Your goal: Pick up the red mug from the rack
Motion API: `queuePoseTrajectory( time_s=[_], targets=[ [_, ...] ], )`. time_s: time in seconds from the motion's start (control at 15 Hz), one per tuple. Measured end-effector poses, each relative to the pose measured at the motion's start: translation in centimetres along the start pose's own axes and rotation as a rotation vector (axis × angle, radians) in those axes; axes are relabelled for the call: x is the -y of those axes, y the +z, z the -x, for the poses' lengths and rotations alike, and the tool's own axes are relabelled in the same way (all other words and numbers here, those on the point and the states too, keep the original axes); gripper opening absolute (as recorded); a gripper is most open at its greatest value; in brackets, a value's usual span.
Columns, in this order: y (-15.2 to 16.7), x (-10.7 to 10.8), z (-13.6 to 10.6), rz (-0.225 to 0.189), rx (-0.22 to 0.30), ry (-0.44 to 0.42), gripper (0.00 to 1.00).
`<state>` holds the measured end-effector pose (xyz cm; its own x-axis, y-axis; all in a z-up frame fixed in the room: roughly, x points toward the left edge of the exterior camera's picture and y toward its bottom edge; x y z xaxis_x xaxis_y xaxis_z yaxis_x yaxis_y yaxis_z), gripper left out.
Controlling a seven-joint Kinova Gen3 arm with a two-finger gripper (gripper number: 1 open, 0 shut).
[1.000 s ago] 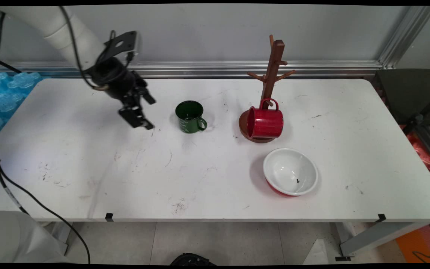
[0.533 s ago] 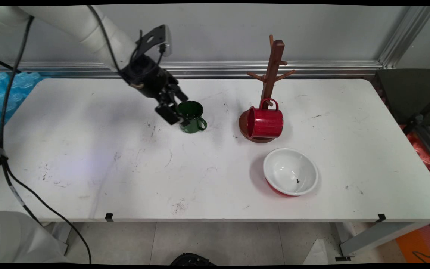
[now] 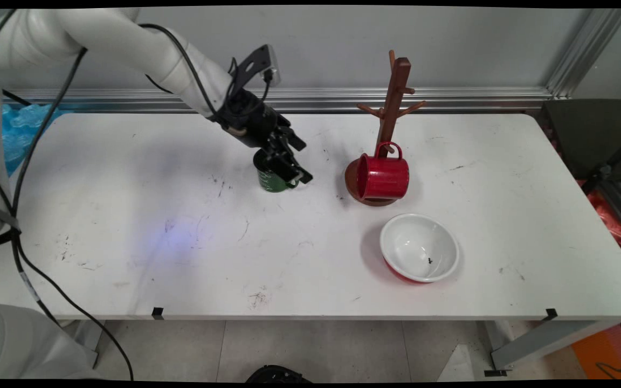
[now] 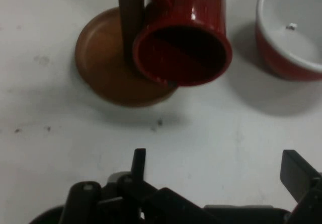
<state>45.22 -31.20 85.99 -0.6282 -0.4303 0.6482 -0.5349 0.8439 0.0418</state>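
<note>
White table [image 3: 127, 215], spread-fingered pincer [image 3: 293, 168] over half-hidden green mug [image 3: 271, 180].

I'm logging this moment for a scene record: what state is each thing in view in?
Gripper: open, over the green mug.
Green mug: upright on the table, partly hidden by the gripper.
Red mug: hanging by its handle from a low peg of the mug tree.
Mug tree: upright, upper pegs bare.
Bowl: upright, flat on the table.

Green mug [image 3: 271, 179], red mug [image 3: 383, 177] on wooden rack [image 3: 393, 108], red bowl [image 3: 419, 249], white table [image 3: 127, 226].
</note>
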Motion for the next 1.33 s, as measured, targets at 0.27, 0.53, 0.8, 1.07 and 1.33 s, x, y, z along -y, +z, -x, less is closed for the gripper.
queuePoseTrajectory(
  time_s=[0.27,0.53,0.8,1.07,1.33],
  targets=[
    [1.8,-0.1,-0.1,0.004,-0.06,-0.033,1.0],
    [3.7,-0.7,0.0,0.015,-0.112,-0.069,1.0],
    [5.2,-1.4,-0.1,0.03,-0.15,-0.092,1.0],
    [6.6,-1.8,0.0,0.036,-0.177,-0.113,1.0],
    [8.1,-1.9,0.1,0.03,-0.19,-0.137,1.0]
  ],
)
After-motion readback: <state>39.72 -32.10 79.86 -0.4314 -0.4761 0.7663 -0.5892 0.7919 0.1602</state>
